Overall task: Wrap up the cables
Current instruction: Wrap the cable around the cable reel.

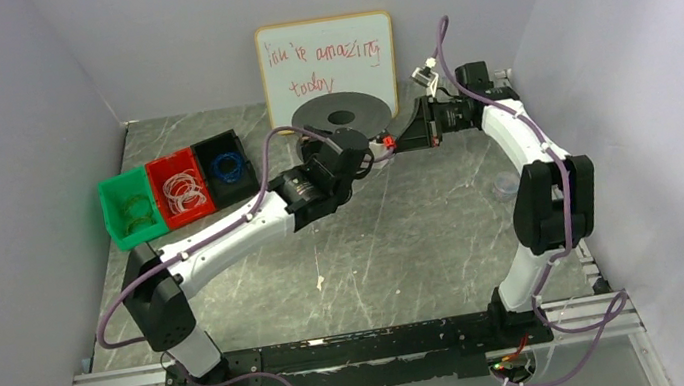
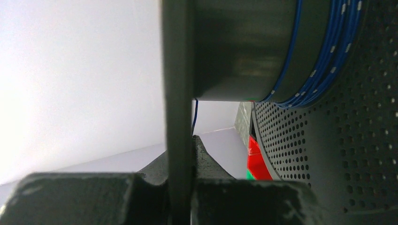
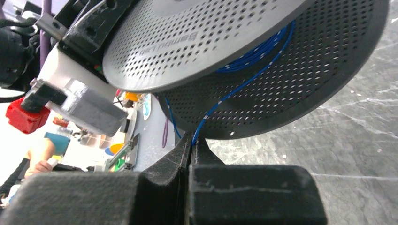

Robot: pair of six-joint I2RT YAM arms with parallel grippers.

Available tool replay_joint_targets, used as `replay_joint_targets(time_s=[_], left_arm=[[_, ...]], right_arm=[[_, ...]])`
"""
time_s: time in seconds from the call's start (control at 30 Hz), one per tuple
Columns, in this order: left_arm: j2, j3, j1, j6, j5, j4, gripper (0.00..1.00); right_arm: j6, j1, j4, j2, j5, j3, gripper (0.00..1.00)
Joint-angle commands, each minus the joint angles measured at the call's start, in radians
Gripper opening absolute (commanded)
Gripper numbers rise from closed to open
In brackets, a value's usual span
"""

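The blue cable (image 3: 226,95) is wound around the hub of a grey perforated spool (image 3: 220,42). One strand is led down from the windings into the right gripper (image 3: 190,141), whose fingers are pressed together on it just under the spool's rim. The spool's flange (image 2: 178,93) is clamped edge-on between the fingers of the left gripper (image 2: 180,187). The spool is seen at the back of the table (image 1: 376,249), before a whiteboard (image 1: 327,59). Another blue coil (image 1: 229,166) is kept in the black bin (image 1: 211,151) at the left.
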Motion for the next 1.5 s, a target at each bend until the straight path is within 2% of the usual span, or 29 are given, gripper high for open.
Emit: replay_joint_targets(time_s=[0.0, 0.13, 0.2, 0.37, 0.63, 0.7, 0.87, 1.0, 1.17, 1.3, 1.47], left_arm=[[-0.007, 0.074, -0.026, -0.058, -0.031, 0.032, 0.02], [0.007, 0.074, -0.040, -0.040, -0.042, 0.051, 0.02], [0.017, 0.087, -0.041, -0.052, -0.042, 0.040, 0.02], [0.032, 0.124, -0.041, -0.082, -0.051, 0.020, 0.02], [0.043, 0.162, -0.041, -0.147, -0.036, -0.044, 0.02], [0.041, 0.160, -0.041, -0.151, -0.035, -0.049, 0.02], [0.046, 0.144, -0.041, -0.126, -0.049, -0.013, 0.02], [0.044, 0.108, -0.041, -0.046, -0.067, 0.085, 0.02], [0.038, 0.111, -0.042, -0.064, -0.057, 0.065, 0.02], [0.037, 0.129, -0.042, -0.108, -0.038, 0.007, 0.02], [0.028, 0.134, -0.041, -0.137, -0.003, -0.052, 0.02]], right_arm=[[0.234, -0.006, 0.242, -0.029, 0.045, -0.040, 0.00], [0.482, -0.002, 0.532, -0.077, 0.066, -0.128, 0.00], [0.520, 0.004, 0.588, -0.090, 0.074, -0.138, 0.00], [0.302, 0.034, 0.339, -0.087, 0.123, -0.068, 0.00], [0.092, 0.085, 0.173, -0.096, 0.217, 0.003, 0.00], [0.084, 0.092, 0.168, -0.102, 0.227, 0.004, 0.00], [0.206, 0.103, 0.331, -0.157, 0.323, -0.067, 0.00], [0.051, 0.103, 0.191, -0.150, 0.399, 0.025, 0.00], [-0.073, 0.096, 0.145, -0.181, 0.467, 0.027, 0.00], [-0.141, 0.085, 0.096, -0.174, 0.475, 0.041, 0.00], [-0.308, 0.070, -0.017, -0.153, 0.468, 0.093, 0.00]])
